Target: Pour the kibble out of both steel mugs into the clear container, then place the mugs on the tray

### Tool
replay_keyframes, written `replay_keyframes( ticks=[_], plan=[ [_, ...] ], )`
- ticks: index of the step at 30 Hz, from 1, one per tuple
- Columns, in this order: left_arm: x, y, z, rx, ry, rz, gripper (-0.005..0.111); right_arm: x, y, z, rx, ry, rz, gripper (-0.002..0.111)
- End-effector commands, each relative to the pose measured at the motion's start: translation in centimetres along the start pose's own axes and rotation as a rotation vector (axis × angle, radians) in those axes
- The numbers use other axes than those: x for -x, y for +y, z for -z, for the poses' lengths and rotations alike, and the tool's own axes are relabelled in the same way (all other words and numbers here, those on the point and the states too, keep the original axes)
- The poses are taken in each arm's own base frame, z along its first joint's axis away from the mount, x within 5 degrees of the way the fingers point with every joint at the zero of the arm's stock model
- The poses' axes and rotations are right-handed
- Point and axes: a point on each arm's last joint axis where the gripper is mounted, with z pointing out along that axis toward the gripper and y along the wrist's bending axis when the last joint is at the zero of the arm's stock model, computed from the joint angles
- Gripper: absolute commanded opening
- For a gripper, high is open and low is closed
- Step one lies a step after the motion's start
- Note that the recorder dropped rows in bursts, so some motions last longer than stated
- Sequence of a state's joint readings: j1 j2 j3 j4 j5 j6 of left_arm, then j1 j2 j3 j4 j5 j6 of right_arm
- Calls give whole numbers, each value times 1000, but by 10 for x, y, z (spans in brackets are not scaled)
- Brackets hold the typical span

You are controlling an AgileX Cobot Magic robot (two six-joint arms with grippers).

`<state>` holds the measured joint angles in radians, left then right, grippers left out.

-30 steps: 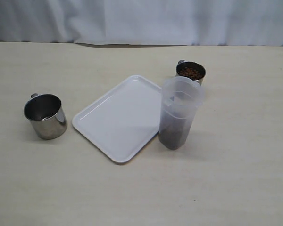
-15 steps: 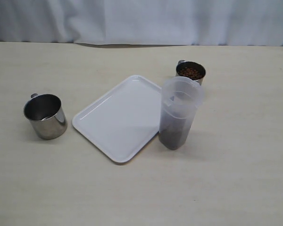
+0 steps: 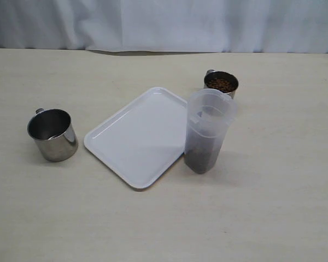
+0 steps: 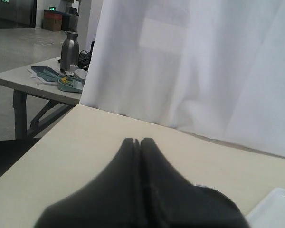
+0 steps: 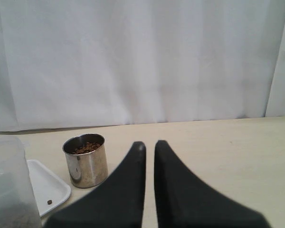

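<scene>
Neither gripper shows in the exterior view. An empty steel mug (image 3: 53,135) stands at the left. The white tray (image 3: 139,136) lies in the middle. The clear container (image 3: 206,131) stands upright at the tray's right edge, with brown kibble (image 3: 201,158) in its lower part. Behind it the second steel mug (image 3: 233,90) holds kibble (image 3: 221,83). My left gripper (image 4: 138,140) is shut and empty above the bare table. My right gripper (image 5: 149,144) has a narrow gap between its fingers, empty, short of the full mug (image 5: 85,161).
A white curtain (image 3: 164,24) hangs along the table's far edge. One loose pellet (image 5: 50,202) lies on the tray (image 5: 47,183). Beyond the table's left edge stands another table (image 4: 42,78) with a bottle and clutter.
</scene>
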<state>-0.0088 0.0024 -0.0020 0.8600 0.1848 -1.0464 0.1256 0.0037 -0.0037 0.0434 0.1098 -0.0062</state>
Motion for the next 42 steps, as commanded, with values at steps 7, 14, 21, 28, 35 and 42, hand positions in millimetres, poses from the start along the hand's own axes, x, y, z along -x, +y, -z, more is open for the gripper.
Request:
replay_keyframes(
  ticks=[7,14,21,28,35,42],
  plan=[
    [-1,1,0,6,2,13,0,-1,0,0,-6,-2,-3,5],
    [-1,1,0,6,2,13,0,-1,0,0,-6,-2,-3,5],
    [-1,1,0,6,2,13,0,0,-1,0,-8,-9,23,5],
    [-1,1,0,6,2,13,0,8,0,1,-7,-102,8,5],
    [-1,1,0,6,2,13,0,19,0,2,-7,-222,1,5],
    [-1,1,0,6,2,13,0,32,-5,5,-5,-366,-266,5]
  ],
)
